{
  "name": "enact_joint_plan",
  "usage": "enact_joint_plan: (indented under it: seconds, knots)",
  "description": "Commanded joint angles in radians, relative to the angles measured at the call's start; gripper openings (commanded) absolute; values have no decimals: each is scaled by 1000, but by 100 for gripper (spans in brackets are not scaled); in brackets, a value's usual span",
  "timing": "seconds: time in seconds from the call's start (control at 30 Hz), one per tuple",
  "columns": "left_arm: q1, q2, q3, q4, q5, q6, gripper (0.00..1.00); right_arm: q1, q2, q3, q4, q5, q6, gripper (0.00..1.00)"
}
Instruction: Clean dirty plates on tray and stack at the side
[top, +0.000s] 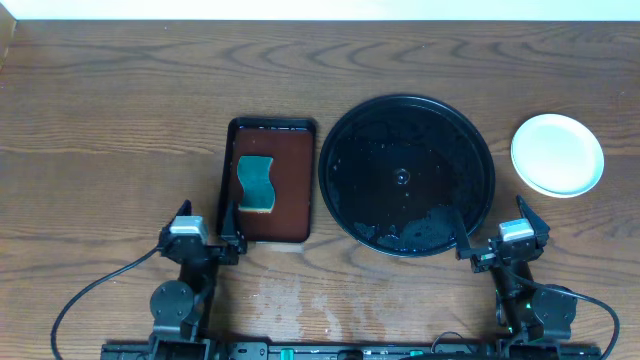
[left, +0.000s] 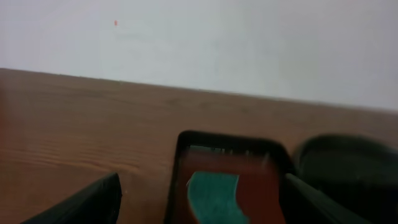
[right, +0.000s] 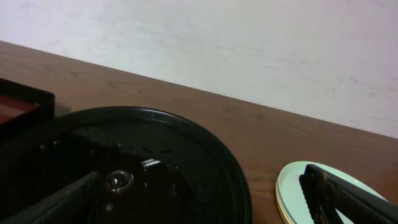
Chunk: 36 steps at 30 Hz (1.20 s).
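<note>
The plates (top: 557, 154) sit in one stack on the bare table, right of the tray; in the right wrist view the stack (right: 291, 186) shows a mint-white top over a pale yellow rim. The round black tray (top: 345, 130) holds no plate, only water drops, and its rim (right: 205, 149) fills the lower left of the right wrist view. My right gripper (top: 492, 222) hangs open at the tray's near right edge, fingers apart (right: 199, 202). At the near end of the brown tray, my left gripper (top: 207, 220) also stands open (left: 202, 211), holding nothing.
A dark-brown rectangular tray (top: 295, 215) lies left of the black tray, with a teal sponge (top: 256, 182) in it; the sponge (left: 214, 193) shows between my left fingers. Water smears mark the table's near middle.
</note>
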Motion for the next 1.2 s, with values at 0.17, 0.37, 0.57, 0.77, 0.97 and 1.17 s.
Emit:
enact_joint_plan:
  seconds: [0.17,0.37,0.57,0.77,0.97,1.17]
  knots:
    - [5,-8,-3,-78,31,95,81,16,-7,-1,-4,-8,-6,99]
    - [5,-8,-3,-78,31,95,81,16,-7,-1,-4,-8,-6,99]
    - [5,-6,-3,-78,31,95,81,16,-7,-1,-4,-8,-6,99]
    - [5,-6,-3,-78,31,95,81,16,-7,-1,-4,-8,-6,99]
    - [5,-6,-3,-78,31,95,81,16,-7,-1,-4,-8,-6,99]
    - [5,-6,-3,-78,31,95,81,16,-7,-1,-4,-8,-6,99]
